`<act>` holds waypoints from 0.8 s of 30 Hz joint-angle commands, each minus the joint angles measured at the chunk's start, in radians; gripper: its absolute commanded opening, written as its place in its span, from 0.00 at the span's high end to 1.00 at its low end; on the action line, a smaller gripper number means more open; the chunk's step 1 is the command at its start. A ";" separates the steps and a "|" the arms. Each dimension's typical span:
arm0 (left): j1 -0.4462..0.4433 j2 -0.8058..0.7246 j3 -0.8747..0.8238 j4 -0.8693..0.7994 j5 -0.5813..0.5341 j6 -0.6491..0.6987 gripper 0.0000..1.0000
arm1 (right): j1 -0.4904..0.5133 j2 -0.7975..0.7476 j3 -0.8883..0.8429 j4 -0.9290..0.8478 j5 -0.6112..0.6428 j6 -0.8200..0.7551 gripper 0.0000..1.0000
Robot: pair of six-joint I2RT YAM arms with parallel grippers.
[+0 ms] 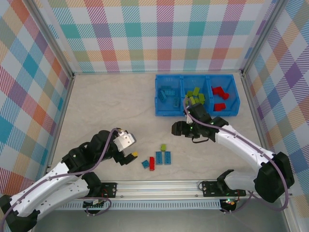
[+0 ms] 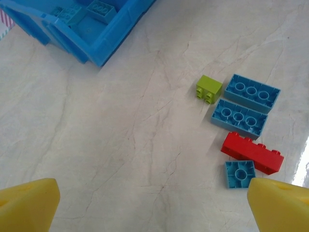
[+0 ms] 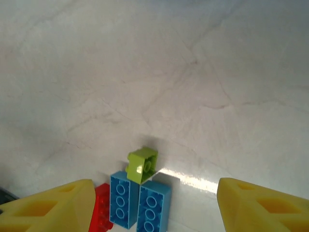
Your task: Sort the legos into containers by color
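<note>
Five loose legos lie near the table's front centre: a small lime green one [image 1: 163, 147], two oblong light blue ones [image 1: 158, 157] [image 1: 167, 157], an oblong red one [image 1: 151, 163] and a small light blue one [image 1: 145, 164]. My left gripper [image 1: 130, 151] hovers open just left of them; the small blue brick [image 2: 239, 173] sits beside its right finger [image 2: 282, 205]. My right gripper [image 1: 177, 128] is open above and behind the green brick [image 3: 143, 165], holding nothing. The blue bin's containers hold blue [image 1: 169, 94], green [image 1: 194, 96] and red [image 1: 219, 96] bricks.
The blue bin [image 1: 159, 112] stands at the back right, close to the right wall, and its corner [image 2: 91, 53] is at the top left of the left wrist view. Bare marbled tabletop [image 1: 106, 106] stretches across the left and centre. A metal rail [image 1: 159, 186] runs along the near edge.
</note>
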 commanded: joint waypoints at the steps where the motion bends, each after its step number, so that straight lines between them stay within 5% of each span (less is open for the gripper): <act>1: 0.012 0.050 0.065 0.086 0.000 -0.204 0.00 | 0.004 -0.053 -0.038 0.002 -0.009 0.078 0.31; 3: -0.003 0.105 0.070 0.170 -0.004 -0.401 0.11 | 0.003 -0.078 -0.055 -0.012 0.043 0.091 0.27; 6: -0.073 0.185 0.033 0.281 -0.070 -0.622 0.14 | 0.001 -0.119 -0.069 -0.028 0.115 0.104 0.19; 11: -0.158 0.308 0.042 0.168 -0.260 -0.996 0.26 | 0.000 -0.161 -0.074 -0.026 0.138 0.093 0.10; 24: -0.239 0.451 -0.045 0.027 -0.007 -1.587 0.33 | 0.000 -0.133 -0.070 -0.013 0.124 0.082 0.03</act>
